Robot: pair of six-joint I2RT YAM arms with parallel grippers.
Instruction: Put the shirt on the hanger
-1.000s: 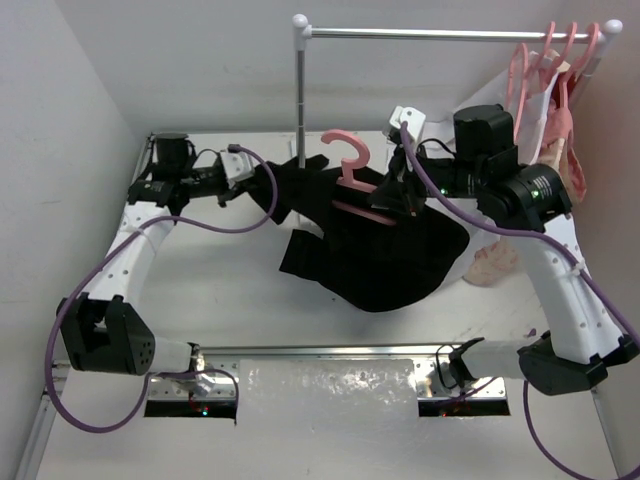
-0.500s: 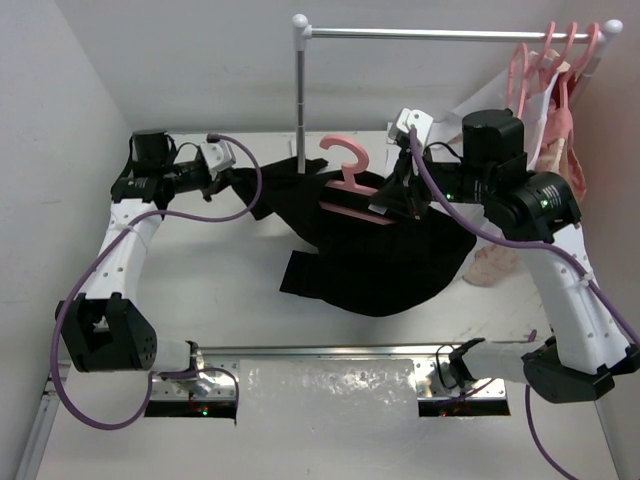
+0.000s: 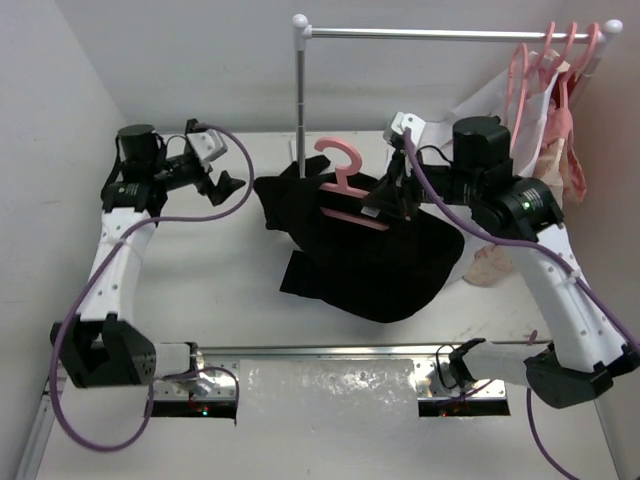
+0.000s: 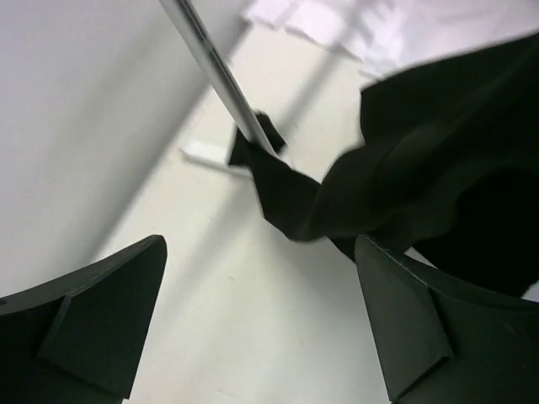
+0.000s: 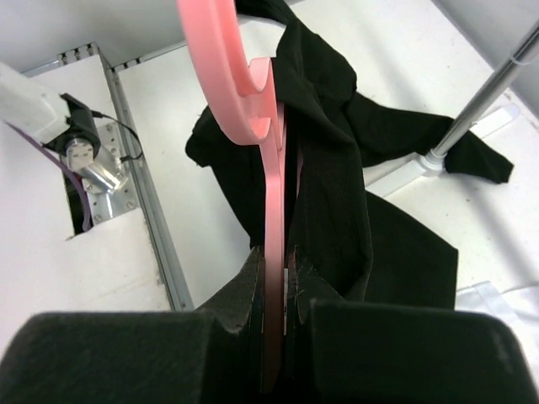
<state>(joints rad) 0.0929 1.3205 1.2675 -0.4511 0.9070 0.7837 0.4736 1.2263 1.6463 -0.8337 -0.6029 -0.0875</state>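
Note:
The black shirt (image 3: 370, 255) lies heaped mid-table, part of it draped over the pink hanger (image 3: 345, 190), whose hook rises above the fabric. My right gripper (image 3: 385, 208) is shut on the hanger's right shoulder; in the right wrist view the hanger (image 5: 274, 194) runs straight up from between the right gripper's (image 5: 276, 282) fingers, with the shirt (image 5: 337, 194) hanging beside and behind it. My left gripper (image 3: 226, 186) stands open to the left of the shirt, apart from it. In the left wrist view the left gripper (image 4: 261, 328) holds nothing, and a shirt (image 4: 438, 160) edge lies beyond it.
A garment rack pole (image 3: 301, 90) stands behind the shirt, its rail (image 3: 450, 33) running right to several pink hangers (image 3: 550, 70) with white and pink floral garments (image 3: 495, 265). The rack pole (image 4: 215, 67) crosses the left wrist view. The rack base (image 5: 421, 160) sits past the shirt.
My left gripper has let go of the shirt's left edge, opened wide and drawn back to the left. The freed fabric has dropped toward the heap. The right gripper keeps its hold on the hanger.

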